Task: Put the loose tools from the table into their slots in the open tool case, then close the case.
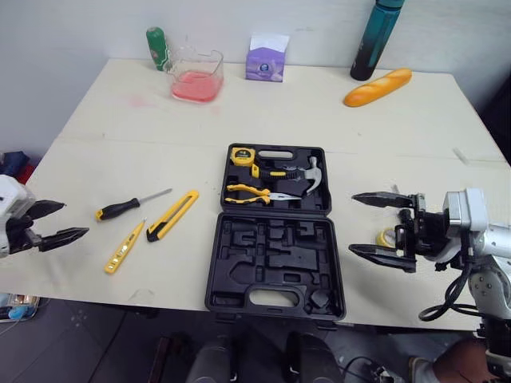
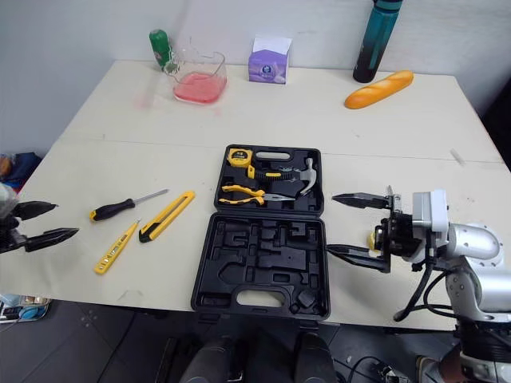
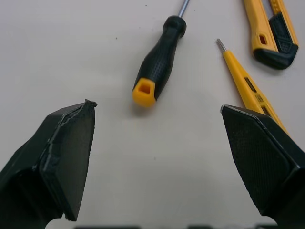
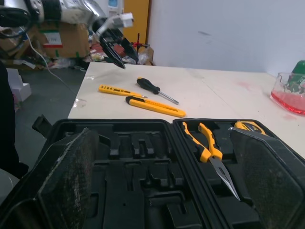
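Black fingers of the left gripper (image 1: 74,219) stand wide apart and empty, low over the left edge of the table (image 1: 120,120). Just right of it lie three loose tools near one another: a screwdriver (image 1: 120,209), a yellow tester (image 1: 124,247) and a knife (image 1: 172,215). Centre: the case (image 1: 275,267) lies open, with tape measure (image 1: 241,155), pliers (image 1: 251,193) and hammer (image 1: 302,177) in the far half and the near half's slots bare. The right gripper (image 1: 352,223), also wide and empty, hangs just beside the case's right edge, a roll of tape (image 1: 386,236) partly hidden behind it. Judged step: the reach for the first pickup, probably the screwdriver. The next move calls for advancing and lowering the left fingers to straddle its handle. The left wrist view shows the handle's yellow butt end facing the gap, slightly off centre, which is unclear from the head. The right wrist view shows the bare slots' outlines close up.
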You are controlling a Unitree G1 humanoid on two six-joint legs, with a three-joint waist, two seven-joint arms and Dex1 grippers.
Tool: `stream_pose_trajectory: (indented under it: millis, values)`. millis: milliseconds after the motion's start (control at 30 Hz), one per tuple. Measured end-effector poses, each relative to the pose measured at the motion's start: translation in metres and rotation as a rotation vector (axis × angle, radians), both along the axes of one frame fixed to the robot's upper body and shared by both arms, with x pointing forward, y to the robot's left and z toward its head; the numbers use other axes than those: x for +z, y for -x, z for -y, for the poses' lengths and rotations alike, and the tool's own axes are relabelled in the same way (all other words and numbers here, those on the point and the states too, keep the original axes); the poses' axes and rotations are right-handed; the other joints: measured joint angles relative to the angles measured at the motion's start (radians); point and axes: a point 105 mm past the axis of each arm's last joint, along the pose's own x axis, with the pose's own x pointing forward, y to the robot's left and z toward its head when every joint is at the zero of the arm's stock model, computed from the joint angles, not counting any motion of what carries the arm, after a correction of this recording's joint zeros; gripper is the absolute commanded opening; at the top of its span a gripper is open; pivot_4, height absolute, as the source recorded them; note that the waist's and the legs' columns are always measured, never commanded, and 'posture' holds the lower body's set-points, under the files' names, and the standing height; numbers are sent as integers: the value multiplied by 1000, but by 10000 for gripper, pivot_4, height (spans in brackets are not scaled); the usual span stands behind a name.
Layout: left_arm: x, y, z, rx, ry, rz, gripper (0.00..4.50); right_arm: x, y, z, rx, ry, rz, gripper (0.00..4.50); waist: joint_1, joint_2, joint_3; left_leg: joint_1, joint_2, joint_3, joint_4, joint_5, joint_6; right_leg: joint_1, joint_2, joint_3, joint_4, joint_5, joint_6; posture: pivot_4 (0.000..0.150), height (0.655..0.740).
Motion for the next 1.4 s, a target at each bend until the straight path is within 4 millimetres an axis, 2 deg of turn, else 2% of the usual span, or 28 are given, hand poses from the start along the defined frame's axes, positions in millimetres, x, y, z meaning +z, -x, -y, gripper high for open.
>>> stream_pose_trajectory:
  millis: [233,433,733,767,800,967,1000,1267,1400]
  values:
    - [-24,-33,25,-61,-7,-57,44431,-4,10,-9,14,-43,-51,45000,-6,-2,0,0,2,1,1,0,0,0,2,0,1,0,0,1500,7400]
    - [-30,-46,26,-48,-23,-81,44431,-4,8,-12,6,-37,-44,45000,-4,-3,-1,0,2,2,1,0,0,0,2,1,1,0,0,1500,7400]
    - [-42,-45,25,-62,-5,-130,44431,-7,8,-13,-4,-26,-50,45000,-4,-4,-1,0,2,2,2,0,0,0,2,1,1,0,0,1500,7400]
    - [-42,-43,25,-73,-9,-139,38825,-7,8,-13,-6,-26,-52,45000,-6,-4,-1,1,2,2,2,0,0,0,2,1,1,0,0,1500,7400]
    - [-43,-41,25,-84,-12,-141,35943,-8,9,-12,-8,-25,-53,45000,-6,-4,-1,1,2,2,2,0,0,0,2,1,1,0,0,1500,7400]
    - [-47,-35,24,-100,-8,-137,11860,-10,12,-9,-14,-4,-61,45000,-7,-4,-1,2,2,2,2,0,0,0,2,2,2,0,0,1500,7400]
    - [-48,-34,22,-97,-7,-134,10629,-10,12,-9,-13,0,-63,45000,-9,-4,-1,2,3,3,2,0,0,0,2,2,2,0,0,1500,7400]
    - [-49,-17,8,-57,2,-55,10647,-10,13,-6,-23,13,-62,45000,-34,-3,-1,3,4,3,1,0,-1,-1,2,3,3,0,0,1500,7400]
    - [-26,-19,16,-94,-5,56,10647,-3,9,-2,-60,28,-36,45000,-23,-5,0,0,3,2,2,0,-1,-2,2,2,3,0,0,1500,7400]
